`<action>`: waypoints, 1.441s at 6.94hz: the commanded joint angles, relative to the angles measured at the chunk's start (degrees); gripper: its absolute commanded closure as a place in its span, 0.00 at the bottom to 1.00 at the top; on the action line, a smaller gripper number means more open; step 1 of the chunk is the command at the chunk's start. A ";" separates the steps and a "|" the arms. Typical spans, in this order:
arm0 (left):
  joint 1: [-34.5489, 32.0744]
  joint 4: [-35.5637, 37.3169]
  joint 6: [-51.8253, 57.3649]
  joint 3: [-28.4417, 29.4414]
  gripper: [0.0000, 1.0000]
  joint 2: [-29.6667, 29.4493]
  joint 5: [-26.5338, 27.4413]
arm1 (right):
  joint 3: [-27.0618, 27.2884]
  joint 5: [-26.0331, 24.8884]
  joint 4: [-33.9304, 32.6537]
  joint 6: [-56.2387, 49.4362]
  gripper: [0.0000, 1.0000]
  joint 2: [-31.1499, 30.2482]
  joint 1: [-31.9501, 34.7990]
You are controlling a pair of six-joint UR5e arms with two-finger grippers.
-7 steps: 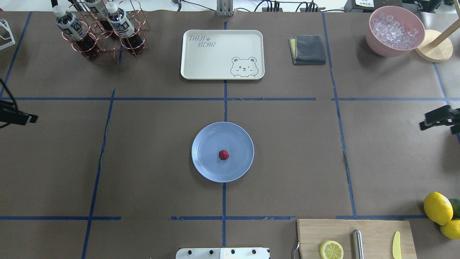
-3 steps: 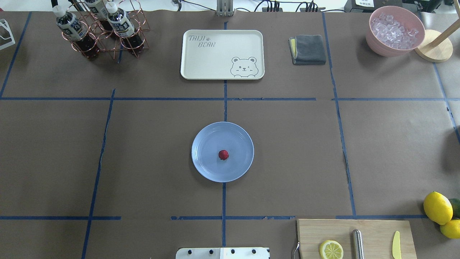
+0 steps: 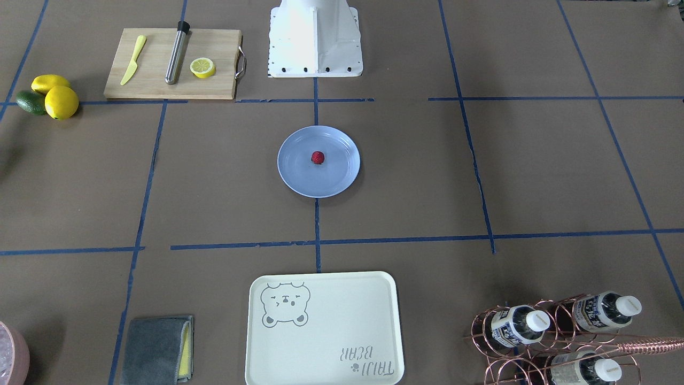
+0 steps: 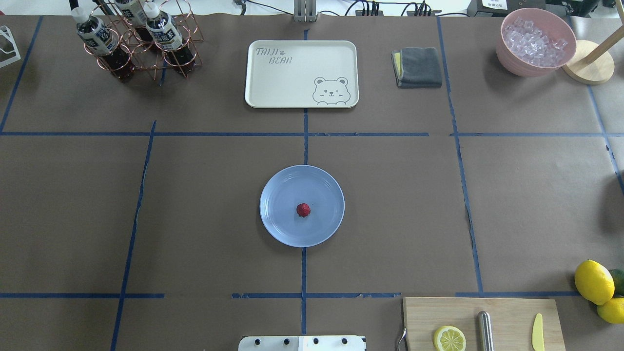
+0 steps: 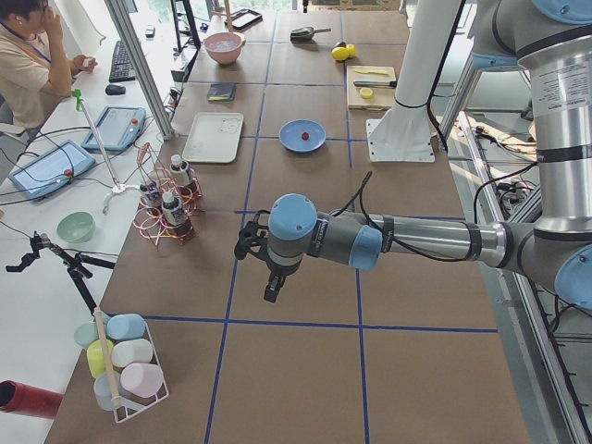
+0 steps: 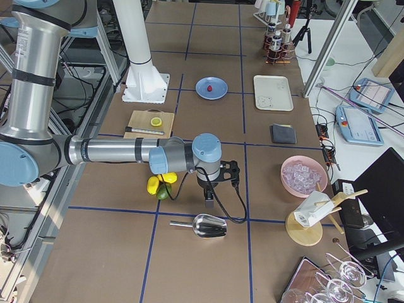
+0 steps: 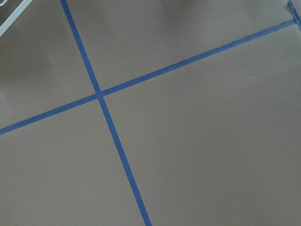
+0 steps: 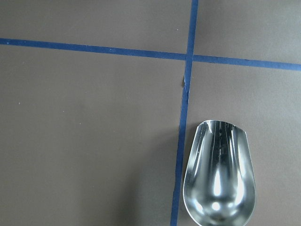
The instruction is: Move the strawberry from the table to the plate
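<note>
The strawberry (image 4: 303, 210) lies near the middle of the plate (image 4: 282, 226), so the placing looks done. The left tool (image 5: 271, 293) and right tool (image 6: 209, 201) hang over the tabletop (image 4: 195, 219) well apart from it; both are open. Further moves should avoid the plate.

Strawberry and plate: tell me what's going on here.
The strawberry lies near the middle of the blue plate, and nothing holds it. The left gripper hangs over bare table at one end, the right gripper near a metal scoop at the other. Both are open.
</note>
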 commanded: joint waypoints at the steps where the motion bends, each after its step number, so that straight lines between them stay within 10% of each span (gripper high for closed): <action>1: -0.07 8.03 -0.57 1.62 0.00 -5.50 6.76 | -1.89 -0.66 -0.44 -0.40 0.00 3.49 -0.48; 10: 0.72 14.09 4.31 3.81 0.00 -3.51 2.05 | -0.93 -0.14 -12.63 -14.37 0.00 4.81 0.65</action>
